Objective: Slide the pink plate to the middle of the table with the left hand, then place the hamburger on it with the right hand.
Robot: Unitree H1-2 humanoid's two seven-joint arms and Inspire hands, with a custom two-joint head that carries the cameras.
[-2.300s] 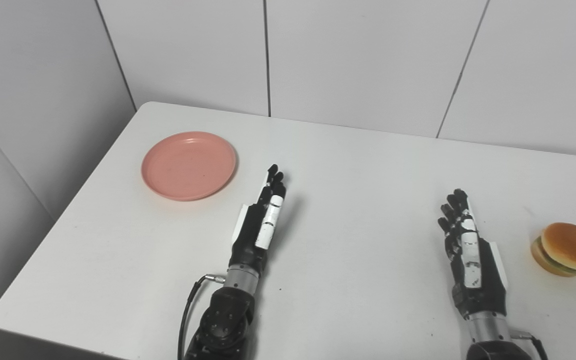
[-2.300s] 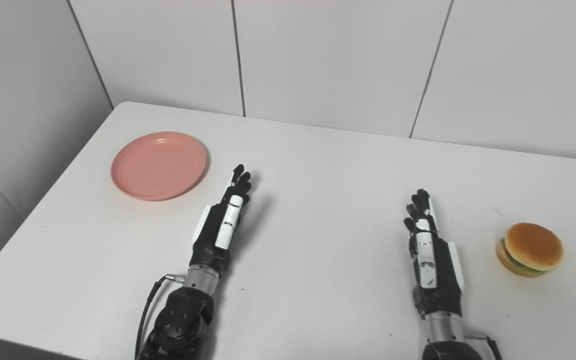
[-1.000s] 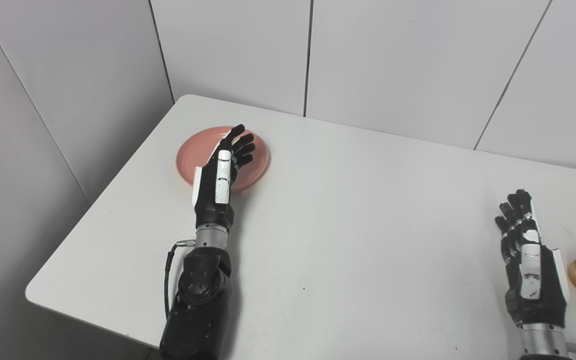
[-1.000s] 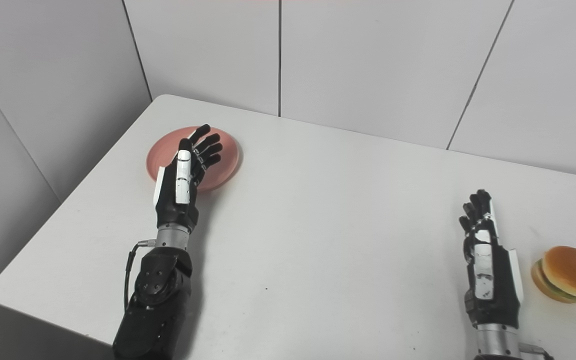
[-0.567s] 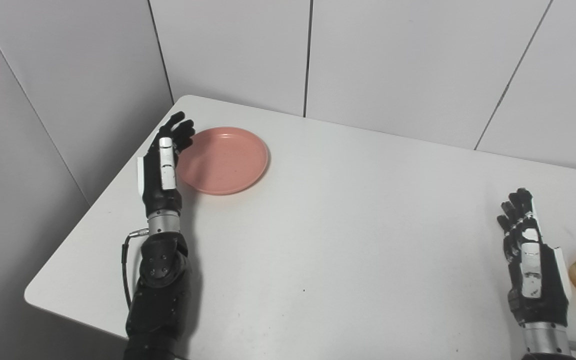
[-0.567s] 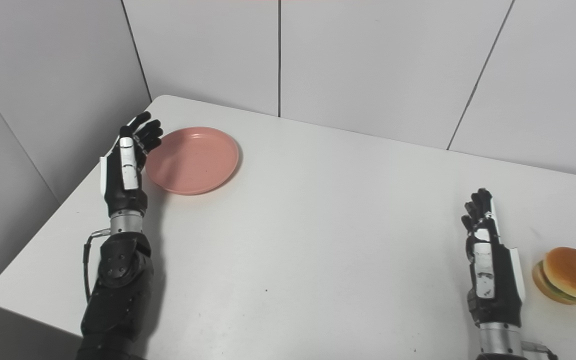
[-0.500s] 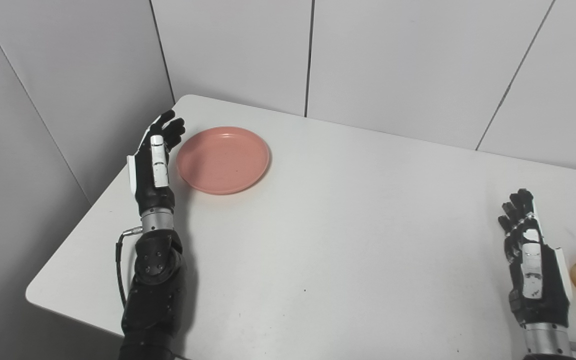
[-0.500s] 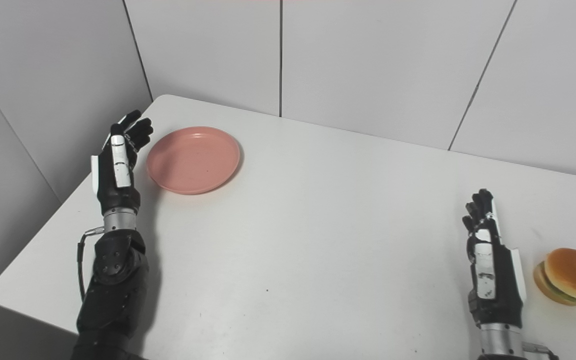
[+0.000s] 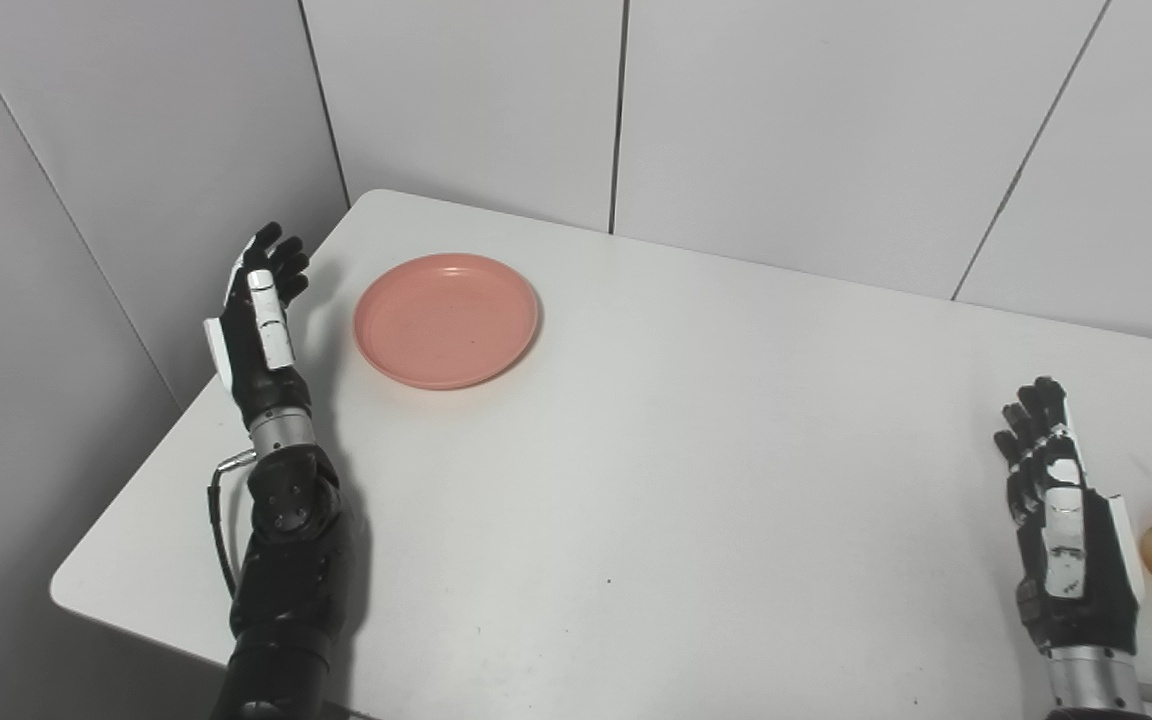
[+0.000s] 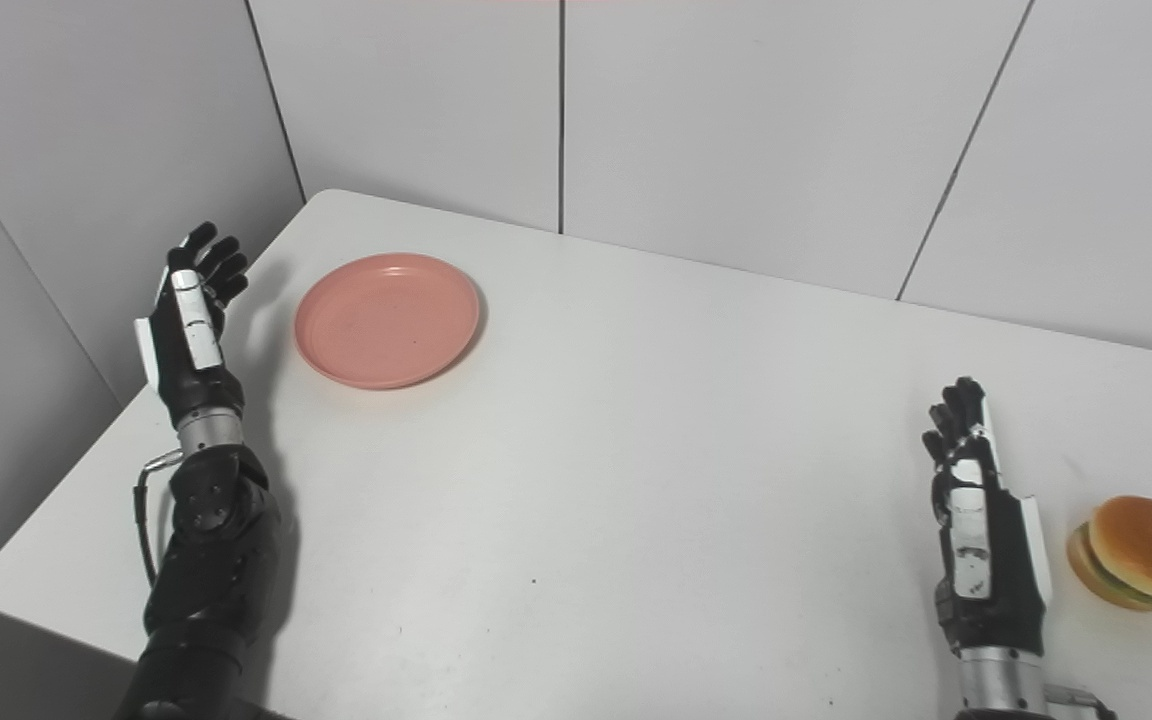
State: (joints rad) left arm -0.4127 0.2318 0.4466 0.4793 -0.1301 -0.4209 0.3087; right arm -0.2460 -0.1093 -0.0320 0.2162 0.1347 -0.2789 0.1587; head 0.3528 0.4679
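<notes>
The pink plate (image 9: pixel 447 318) lies empty near the table's far left corner. My left hand (image 9: pixel 261 325) is open and raised at the table's left edge, to the left of the plate and apart from it. The hamburger (image 10: pixel 1140 551) sits on the right part of the table. My right hand (image 10: pixel 982 520) is open and empty, held edge-on just left of the hamburger, with a small gap between them.
The white table (image 9: pixel 696 450) has a rounded far left corner close to grey wall panels (image 9: pixel 136 150) on the left and behind. The table's front left edge lies below my left forearm (image 9: pixel 286 560).
My left hand has moved from over the plate to its left, out to the table's left edge. The plate, the hamburger and my right hand have stayed where they were.
</notes>
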